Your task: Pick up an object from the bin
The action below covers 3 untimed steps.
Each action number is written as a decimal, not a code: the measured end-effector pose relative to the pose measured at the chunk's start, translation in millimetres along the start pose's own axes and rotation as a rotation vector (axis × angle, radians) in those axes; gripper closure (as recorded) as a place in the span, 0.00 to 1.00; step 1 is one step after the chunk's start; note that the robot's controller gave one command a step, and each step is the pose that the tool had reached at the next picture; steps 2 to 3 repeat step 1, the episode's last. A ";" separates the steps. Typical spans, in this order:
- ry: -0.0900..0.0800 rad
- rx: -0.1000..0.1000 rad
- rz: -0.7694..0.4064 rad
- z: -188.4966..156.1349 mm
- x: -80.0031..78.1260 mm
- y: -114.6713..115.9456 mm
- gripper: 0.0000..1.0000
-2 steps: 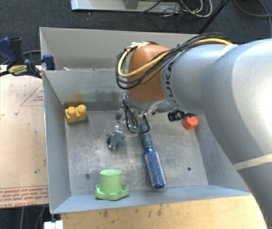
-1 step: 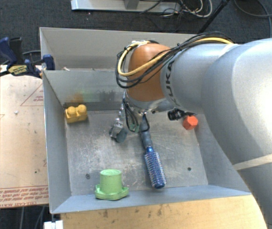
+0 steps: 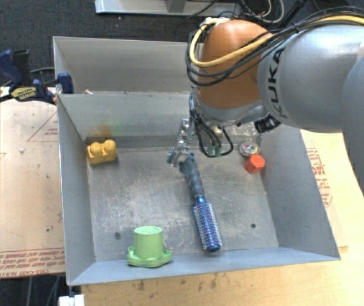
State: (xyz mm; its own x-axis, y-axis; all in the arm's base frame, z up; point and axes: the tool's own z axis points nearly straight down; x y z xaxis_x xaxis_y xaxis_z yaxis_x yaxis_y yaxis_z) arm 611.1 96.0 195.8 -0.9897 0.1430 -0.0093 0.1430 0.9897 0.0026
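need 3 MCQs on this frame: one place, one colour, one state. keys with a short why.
1. Where is the gripper?
A. Over the front left corner.
B. Over the handle end of the hairbrush, in the middle of the bin.
C. Against the back left wall.

2. What colour is the hairbrush?
A. Red.
B. White.
C. Blue.

3. How does the green flanged cup sit?
A. Standing on its wide flange.
B. Tipped on its side.
C. Stacked on another thing.

Key:
1 B, the gripper hangs right at the tip of the handle.
2 C, handle and bristle head are both blue.
3 A, the flange rests flat on the floor at the front left, round body pointing up.
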 end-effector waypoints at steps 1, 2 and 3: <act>0.000 0.001 -0.372 -117.9 -14.9 -56.3 1.00; 0.000 0.001 -0.372 -117.9 -14.9 -56.3 1.00; 0.000 0.001 -0.372 -117.9 -14.9 -56.3 1.00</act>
